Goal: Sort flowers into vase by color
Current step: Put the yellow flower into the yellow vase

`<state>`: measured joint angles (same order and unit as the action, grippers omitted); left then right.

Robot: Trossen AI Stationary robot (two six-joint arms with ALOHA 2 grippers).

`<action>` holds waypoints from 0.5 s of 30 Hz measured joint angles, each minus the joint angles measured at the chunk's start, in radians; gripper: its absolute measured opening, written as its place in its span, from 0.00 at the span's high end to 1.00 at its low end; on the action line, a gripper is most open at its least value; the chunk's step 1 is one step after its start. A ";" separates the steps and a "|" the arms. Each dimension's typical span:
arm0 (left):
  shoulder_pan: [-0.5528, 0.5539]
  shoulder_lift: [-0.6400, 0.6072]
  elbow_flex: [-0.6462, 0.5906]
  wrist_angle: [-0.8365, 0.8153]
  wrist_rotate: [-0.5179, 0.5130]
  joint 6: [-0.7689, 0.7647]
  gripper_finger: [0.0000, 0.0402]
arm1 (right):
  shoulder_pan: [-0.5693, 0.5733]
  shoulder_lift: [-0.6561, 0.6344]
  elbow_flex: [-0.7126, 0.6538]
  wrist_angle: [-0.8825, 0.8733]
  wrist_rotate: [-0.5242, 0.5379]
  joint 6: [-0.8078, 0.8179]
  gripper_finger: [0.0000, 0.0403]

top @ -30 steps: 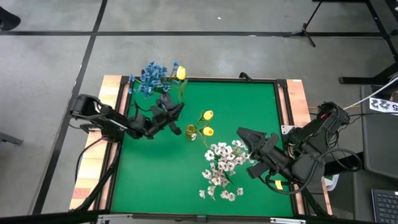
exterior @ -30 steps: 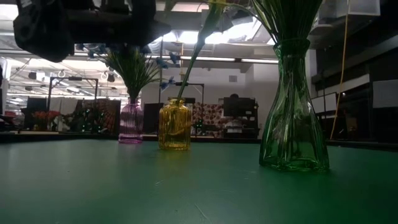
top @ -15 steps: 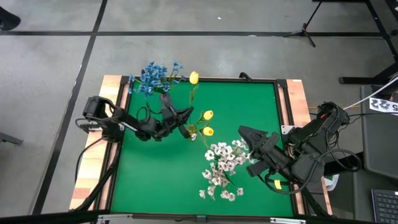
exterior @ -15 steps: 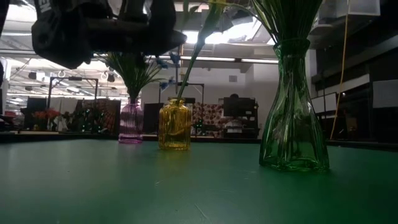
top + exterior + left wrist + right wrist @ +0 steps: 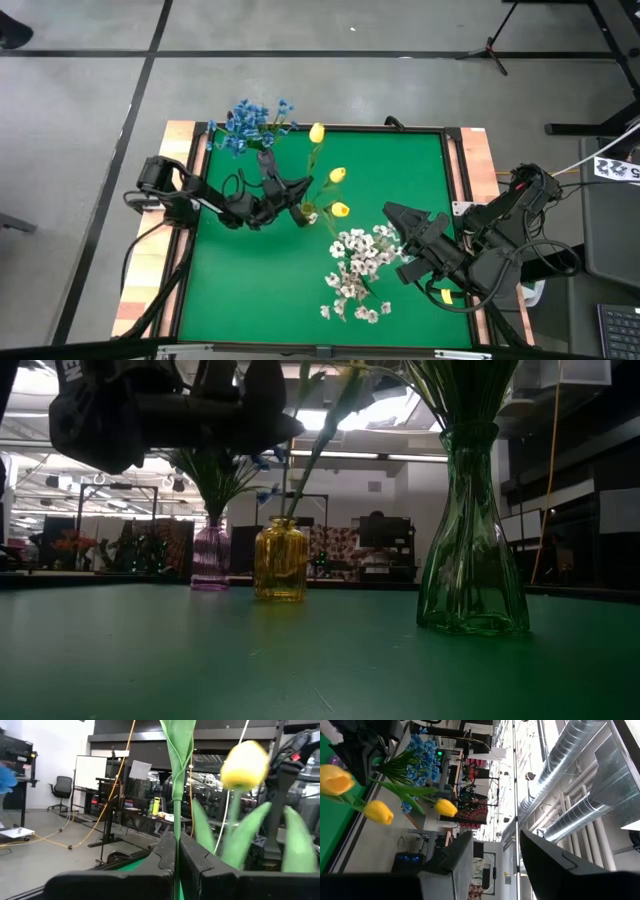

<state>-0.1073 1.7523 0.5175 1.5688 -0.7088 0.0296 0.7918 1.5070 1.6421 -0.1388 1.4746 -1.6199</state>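
Sorting nearly complete, judged from how the flowers stand. Blue blossoms (image 5: pixel 248 122) already fill the purple vase (image 5: pixel 210 555) at the far left corner of the green table (image 5: pixel 400 165); white blossoms (image 5: pixel 358 270) fill the tall green vase (image 5: pixel 470 530) toward the near right; two yellow buds (image 5: pixel 338 192) stand in the amber vase (image 5: pixel 280 560) between them. The left gripper (image 5: pixel 290 195) hovers just beside and above the amber vase, its fingers (image 5: pixel 165 855) pressed together on the thin green stem of a third yellow tulip (image 5: pixel 316 132), whose bud rises toward the far edge. In the low view that stem slants down to the amber vase's mouth; whether its tip is inside cannot be told. The right gripper (image 5: pixel 400 215) waits near the white cluster at the right, fingers apart and holding nothing. No loose sprigs lie on the table, so seating and releasing this tulip appears to be the last step.
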 joint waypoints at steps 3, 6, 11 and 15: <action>-0.019 0.000 0.000 0.000 0.000 0.038 1.00 | 0.000 0.000 0.000 0.000 0.000 0.000 0.60; -0.040 0.000 0.000 -0.002 0.000 0.070 1.00 | 0.000 0.000 0.000 0.000 0.000 0.000 0.60; -0.057 0.000 -0.001 -0.016 -0.010 0.117 1.00 | 0.000 0.000 0.000 0.000 0.000 0.000 0.60; -0.058 0.000 -0.002 -0.056 -0.027 0.102 1.00 | 0.000 0.000 0.000 0.000 0.000 0.000 0.60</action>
<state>-0.1654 1.7519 0.5159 1.5124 -0.7359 0.1315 0.7918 1.5070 1.6421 -0.1383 1.4742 -1.6199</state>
